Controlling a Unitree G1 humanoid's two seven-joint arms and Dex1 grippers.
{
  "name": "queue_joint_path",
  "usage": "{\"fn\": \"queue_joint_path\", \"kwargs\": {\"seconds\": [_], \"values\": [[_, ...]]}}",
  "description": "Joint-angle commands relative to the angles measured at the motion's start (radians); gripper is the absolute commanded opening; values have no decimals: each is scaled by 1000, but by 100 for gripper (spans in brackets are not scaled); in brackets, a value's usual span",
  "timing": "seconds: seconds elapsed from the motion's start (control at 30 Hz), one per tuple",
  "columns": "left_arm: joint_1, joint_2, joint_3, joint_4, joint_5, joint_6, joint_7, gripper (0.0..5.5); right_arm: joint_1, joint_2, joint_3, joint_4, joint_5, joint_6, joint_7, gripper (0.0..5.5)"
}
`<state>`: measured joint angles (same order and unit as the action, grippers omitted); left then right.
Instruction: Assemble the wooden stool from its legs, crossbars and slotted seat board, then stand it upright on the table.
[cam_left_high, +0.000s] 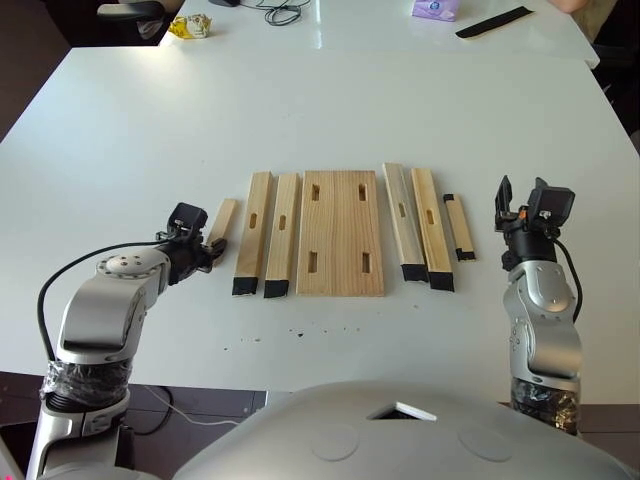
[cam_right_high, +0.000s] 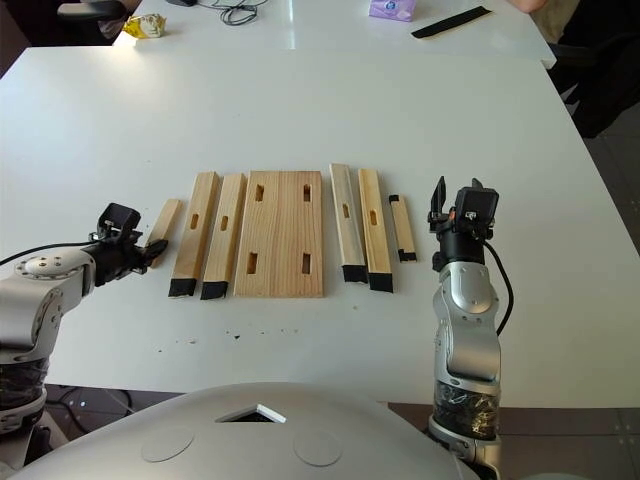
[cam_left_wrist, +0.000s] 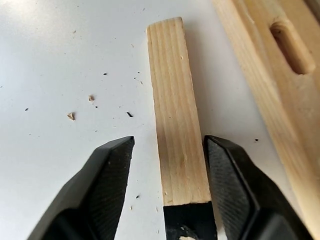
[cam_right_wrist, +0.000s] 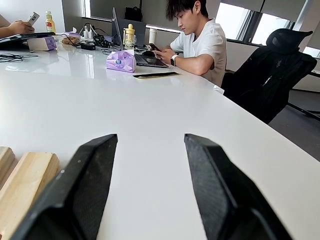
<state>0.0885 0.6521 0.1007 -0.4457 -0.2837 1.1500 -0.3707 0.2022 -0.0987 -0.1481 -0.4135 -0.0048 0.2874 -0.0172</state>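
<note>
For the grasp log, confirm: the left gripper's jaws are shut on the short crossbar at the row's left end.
Wrong: the left gripper has its jaws open, straddling the short crossbar at the row's left end, as the left wrist view shows.

right tool (cam_right_wrist: 150, 140): fingers apart | white table (cam_right_wrist: 150, 90) below | wooden pieces (cam_right_wrist: 27, 182) beside

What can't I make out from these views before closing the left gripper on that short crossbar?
Left wrist view: the short crossbar's black-tipped end runs off the edge, inside the open left gripper.
Eye views: whether that gripper touches it is too small to judge.
Right wrist view: the frame's edge cuts off most of the nearby wooden pieces.
</note>
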Motion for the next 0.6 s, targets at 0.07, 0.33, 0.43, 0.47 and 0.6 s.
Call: {"fn": "queue_joint_path", "kwargs": {"seconds": [0.07, 0.33, 0.43, 0.47, 0.6], "values": [[85, -13, -41, 43, -29, 64, -27, 161, -3, -6, -1, -14, -4, 25, 2, 248], [79, 1, -33, 99, -8, 37, -23, 131, -5, -1, 3, -12, -6, 26, -2, 248], [15, 0, -3, 131, -7, 35, -15, 131, -5, 3, 3, -9, -6, 21, -6, 248], [-19, -1, 10, 144, -9, 34, -11, 131, -6, 4, 2, -8, -6, 20, -7, 248], [-172, 1, 72, 218, -14, 25, 6, 131, -19, 1, -7, -2, -2, 15, -9, 248]]}}
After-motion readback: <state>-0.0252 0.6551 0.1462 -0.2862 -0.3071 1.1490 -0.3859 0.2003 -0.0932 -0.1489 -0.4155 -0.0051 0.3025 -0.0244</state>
